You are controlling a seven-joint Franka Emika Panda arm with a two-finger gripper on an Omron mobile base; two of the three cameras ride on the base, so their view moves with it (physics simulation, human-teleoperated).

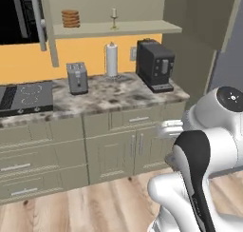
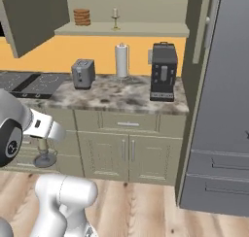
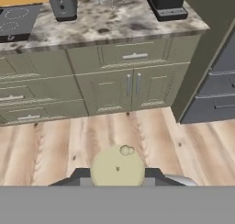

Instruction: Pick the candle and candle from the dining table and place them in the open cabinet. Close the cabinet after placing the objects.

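- The gripper (image 3: 117, 182) is closed on the second candle (image 3: 117, 168). In the hand view its pale round top sits between the two dark finger tips, at 6 o'clock of the picture.
- In the right base view the silver-grey holder of this candle (image 2: 44, 156) hangs below the hand at about 8 o'clock. It looks upright, probably so that it can be set down on its foot without turning.
- The first candle (image 1: 114, 18), cream on a gold holder, already stands on the shelf of the open cabinet (image 1: 118, 29), at about 12 o'clock, just right of a stack of brown discs (image 1: 70, 18).
- The cabinet door (image 1: 47, 22) is swung out at 11 o'clock, so the shelf is free to reach.
- Under the shelf, on the stone counter (image 1: 109, 98), stand a toaster (image 1: 77, 78), a paper-towel roll (image 1: 111, 60) and a black coffee machine (image 1: 154, 64). I think the arm must lift above these to reach the shelf.
- My judgement: half of the placing is done; closing the door is left.
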